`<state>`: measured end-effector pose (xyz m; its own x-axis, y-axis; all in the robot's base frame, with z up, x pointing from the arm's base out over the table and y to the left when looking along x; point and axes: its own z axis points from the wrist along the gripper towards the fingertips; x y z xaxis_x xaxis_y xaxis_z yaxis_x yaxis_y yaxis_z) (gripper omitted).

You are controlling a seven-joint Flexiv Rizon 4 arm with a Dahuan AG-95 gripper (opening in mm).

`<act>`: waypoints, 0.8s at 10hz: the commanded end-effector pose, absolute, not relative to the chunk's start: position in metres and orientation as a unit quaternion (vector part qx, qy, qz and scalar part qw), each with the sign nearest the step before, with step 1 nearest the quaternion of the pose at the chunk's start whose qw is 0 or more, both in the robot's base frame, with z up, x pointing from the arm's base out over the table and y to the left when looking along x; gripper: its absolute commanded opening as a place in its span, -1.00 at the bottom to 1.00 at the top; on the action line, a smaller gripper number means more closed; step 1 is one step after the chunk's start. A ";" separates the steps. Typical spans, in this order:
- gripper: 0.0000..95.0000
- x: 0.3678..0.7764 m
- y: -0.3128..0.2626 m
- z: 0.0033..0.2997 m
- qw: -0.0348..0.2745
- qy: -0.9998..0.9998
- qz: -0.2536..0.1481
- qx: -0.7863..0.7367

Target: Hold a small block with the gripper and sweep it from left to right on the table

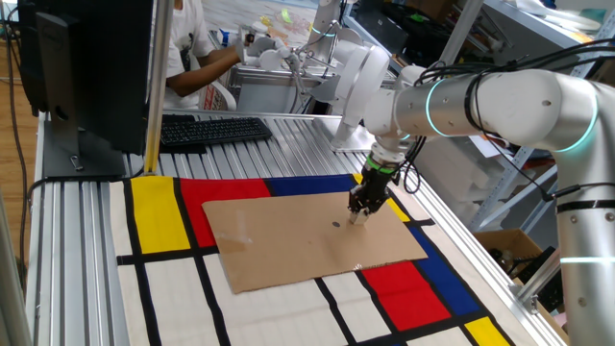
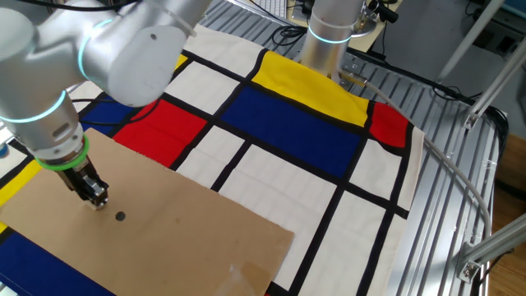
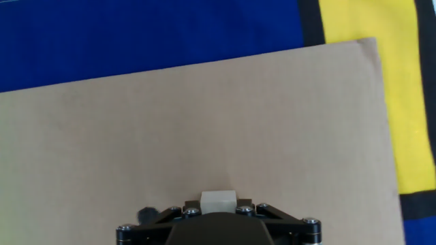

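Note:
My gripper [image 1: 357, 217] is black with a green ring and stands upright over the right part of a brown cardboard sheet [image 1: 288, 240] on the table [image 1: 163, 279]. It is shut on the small block [image 3: 218, 201], a pale beige cube seen between the jaws in the hand view. The block's tip shows pale at the fingertips in one fixed view [image 1: 356, 219] and in the other fixed view [image 2: 99, 202], at or just above the cardboard. The gripper also shows in the other fixed view [image 2: 97, 200] and in the hand view [image 3: 218, 207].
A small dark dot mark [image 1: 335, 225] lies on the cardboard just left of the gripper; it also shows in the other fixed view [image 2: 120, 216]. A black keyboard [image 1: 211, 129] and a monitor [image 1: 86, 67] stand at the back left. A person sits behind.

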<state>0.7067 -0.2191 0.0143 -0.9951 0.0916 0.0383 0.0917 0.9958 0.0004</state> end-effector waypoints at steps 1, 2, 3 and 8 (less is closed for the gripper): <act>-1.00 0.706 -0.212 0.014 0.019 -0.999 0.000 -0.048; -1.00 0.706 -0.207 0.015 0.020 -0.999 0.003 -0.050; -1.00 0.705 -0.203 0.016 0.021 -0.998 0.002 -0.053; -1.00 0.702 -0.184 0.015 0.020 -0.998 0.009 -0.063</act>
